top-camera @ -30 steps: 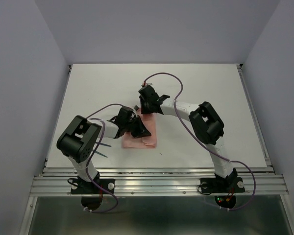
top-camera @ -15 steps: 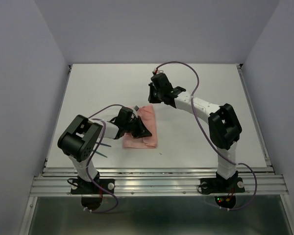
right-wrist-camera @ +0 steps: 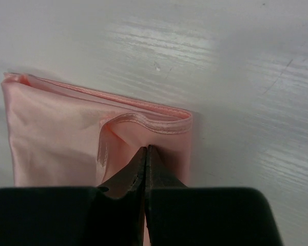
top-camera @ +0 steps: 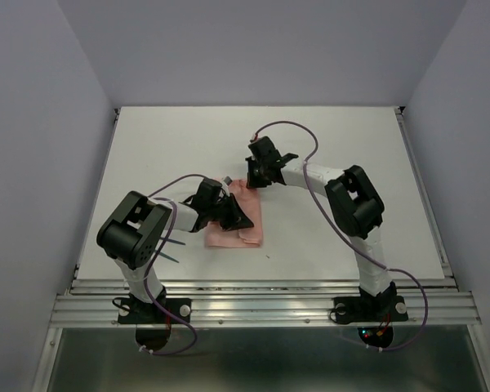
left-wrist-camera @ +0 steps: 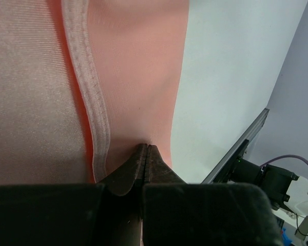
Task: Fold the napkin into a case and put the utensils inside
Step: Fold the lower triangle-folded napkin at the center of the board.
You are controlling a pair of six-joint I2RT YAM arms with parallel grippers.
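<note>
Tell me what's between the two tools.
Just the napkin: in the top view its pink cloth fills the stretch between the left tool and the right tool, and both tips rest on it.

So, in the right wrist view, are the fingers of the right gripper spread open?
No, the right gripper has its two fingertips pressed together with no gap, right at the folded napkin.

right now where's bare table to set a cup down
Free: the far strip of table between the back wall and the right hand, and the right side beyond the right arm. Crowded: the middle, left hand and napkin; utensils near left.
</note>
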